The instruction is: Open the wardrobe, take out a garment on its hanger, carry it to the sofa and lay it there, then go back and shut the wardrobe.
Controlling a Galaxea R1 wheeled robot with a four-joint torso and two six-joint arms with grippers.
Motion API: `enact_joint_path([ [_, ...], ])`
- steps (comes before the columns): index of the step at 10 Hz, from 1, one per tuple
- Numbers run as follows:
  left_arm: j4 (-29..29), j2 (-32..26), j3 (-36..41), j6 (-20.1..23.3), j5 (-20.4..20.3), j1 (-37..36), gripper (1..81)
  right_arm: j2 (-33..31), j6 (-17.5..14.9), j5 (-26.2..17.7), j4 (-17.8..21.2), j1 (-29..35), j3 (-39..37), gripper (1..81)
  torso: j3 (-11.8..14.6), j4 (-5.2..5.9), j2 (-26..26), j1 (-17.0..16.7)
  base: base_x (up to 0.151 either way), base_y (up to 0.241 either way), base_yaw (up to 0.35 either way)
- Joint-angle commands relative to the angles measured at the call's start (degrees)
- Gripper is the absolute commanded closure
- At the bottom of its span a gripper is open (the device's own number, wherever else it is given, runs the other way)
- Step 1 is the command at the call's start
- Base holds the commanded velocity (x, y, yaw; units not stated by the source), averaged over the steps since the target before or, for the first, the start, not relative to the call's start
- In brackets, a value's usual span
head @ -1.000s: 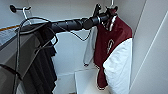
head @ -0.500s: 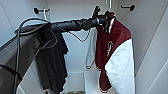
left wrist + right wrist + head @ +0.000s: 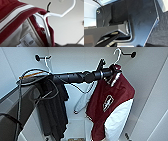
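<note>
Left gripper (image 3: 113, 70) at jacket (image 3: 110, 104) collar beneath hanger (image 3: 117, 55) hook; grasp indeterminable. Jacket hanging at right side of wardrobe (image 3: 147, 84), dark shirt (image 3: 53, 112) at left.

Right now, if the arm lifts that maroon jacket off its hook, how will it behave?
Probably floppy: the jacket hangs in loose folds from a thin white hanger, so it may swing. The hanger looks stiff, judging by its clean bends in the left wrist view, but slim, so the collar could slide off.

Pale interior walls (image 3: 67, 62), black wall pegs (image 3: 37, 57), dark shirt (image 3: 53, 112) hanging, dark carpet (image 3: 160, 35)
</note>
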Motion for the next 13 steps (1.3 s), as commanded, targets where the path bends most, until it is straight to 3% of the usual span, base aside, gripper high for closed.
enact_joint_path([
  [1, 2.2, -1.6, 2.6, 1.2, -8.5, -10.3, 81.1, 0.3, 0.0, -2.8, 0.4, 1.7, 0.1, 1.0, 0.0, 0.00, 0.0, 0.0, 0.000, 0.000, 0.000],
  [7, 2.5, -2.9, 5.0, 1.3, -10.0, -6.9, 81.1, 0.3, 0.0, -2.2, 0.4, 1.8, 0.1, 1.0, 0.0, 0.00, 0.0, 0.0, 0.000, 0.000, 0.000],
  [13, 2.5, -2.9, 6.2, 1.3, -10.0, -6.6, 81.1, 0.2, 0.0, -2.2, 0.4, 1.7, 0.0, 1.0, 0.0, 0.00, 0.0, 0.0, -0.088, 0.000, 0.000],
])
